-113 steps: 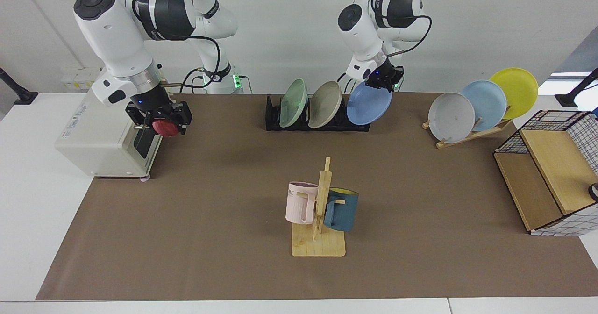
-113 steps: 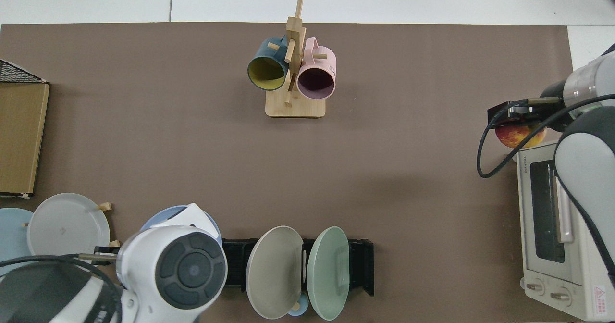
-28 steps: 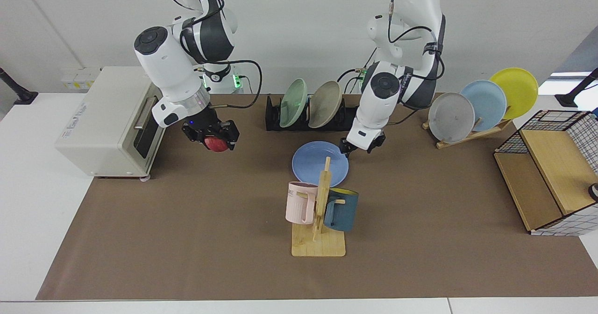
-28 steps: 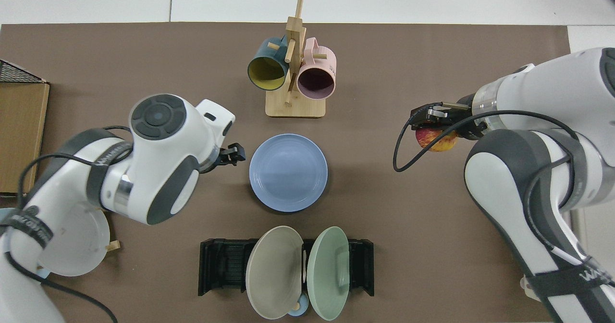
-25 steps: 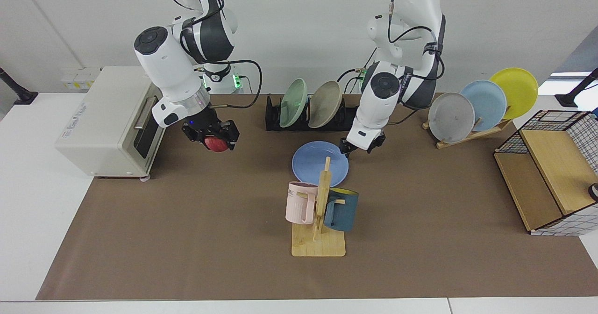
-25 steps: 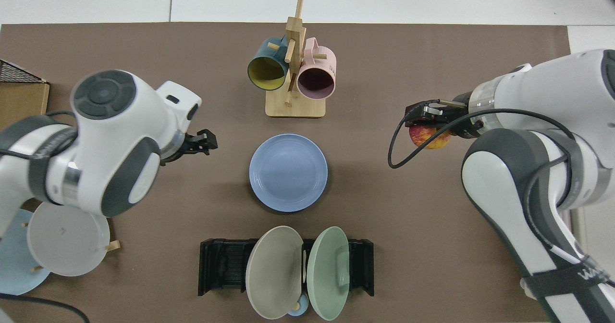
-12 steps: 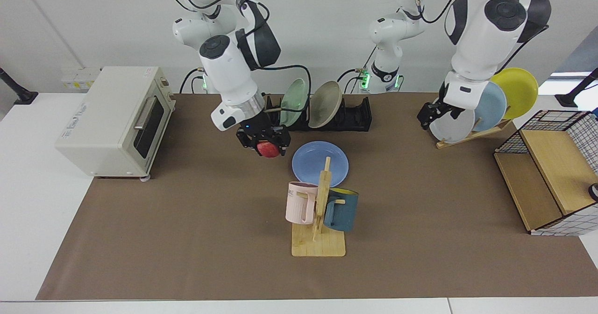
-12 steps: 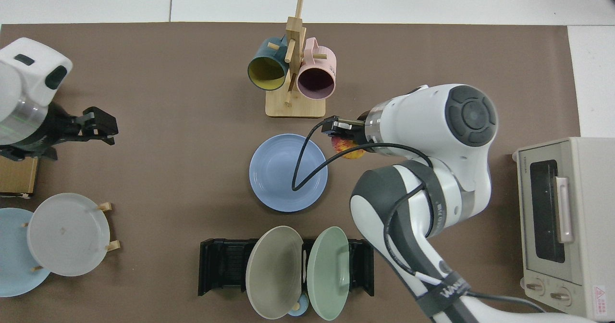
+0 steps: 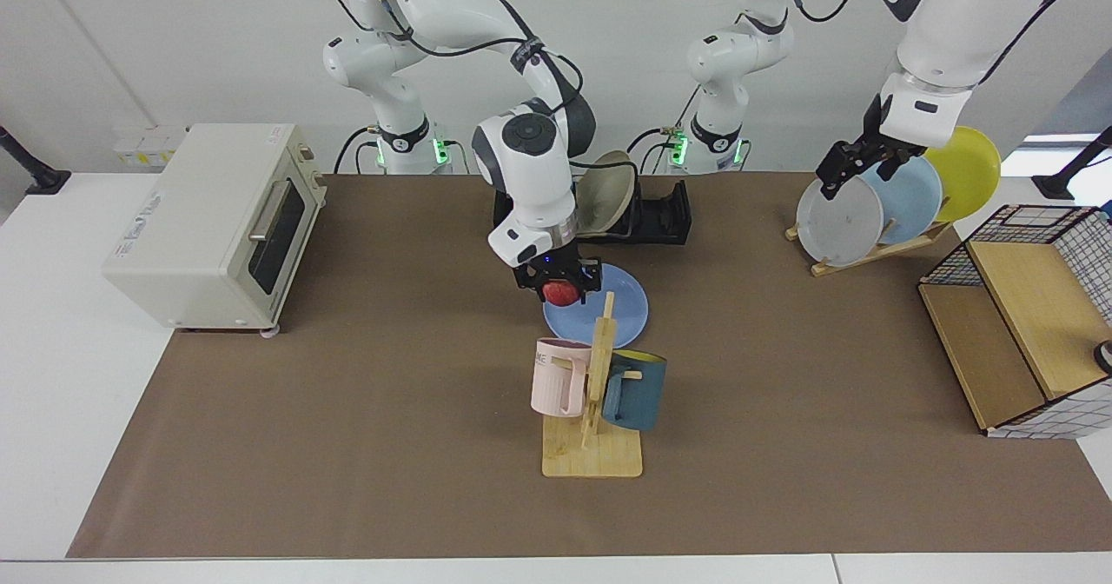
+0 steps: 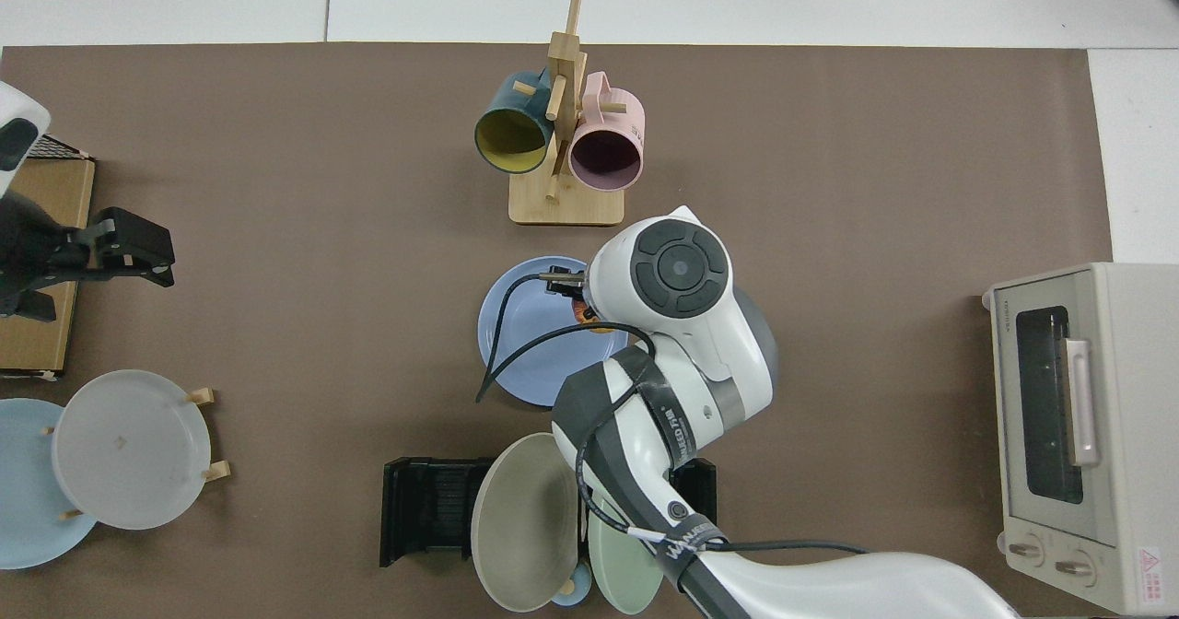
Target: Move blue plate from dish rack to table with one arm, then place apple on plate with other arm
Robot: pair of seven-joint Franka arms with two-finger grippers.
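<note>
The blue plate (image 9: 615,310) (image 10: 525,343) lies flat on the table's brown mat (image 9: 347,393), in front of the black dish rack (image 9: 665,215) (image 10: 428,513). My right gripper (image 9: 562,287) hangs just above the plate's near-left part, shut on the red apple (image 9: 563,296). From above, the right arm's wrist covers most of that gripper, and only a sliver of the apple (image 10: 589,322) shows over the plate's right side. My left gripper (image 9: 856,167) (image 10: 124,251) is open and holds nothing, raised well away beside the wooden plate stand.
A beige plate (image 9: 608,189) and a green plate (image 10: 626,545) stand in the rack. A mug tree (image 9: 595,393) with pink and teal mugs stands just in front of the blue plate. A toaster oven (image 9: 208,219), a plate stand (image 9: 877,249) and a wire basket (image 9: 1034,306) flank the mat.
The right arm carried the apple from beside the toaster oven to above the blue plate. The left arm, having set the plate on the mat and let go, rose back toward the plate stand.
</note>
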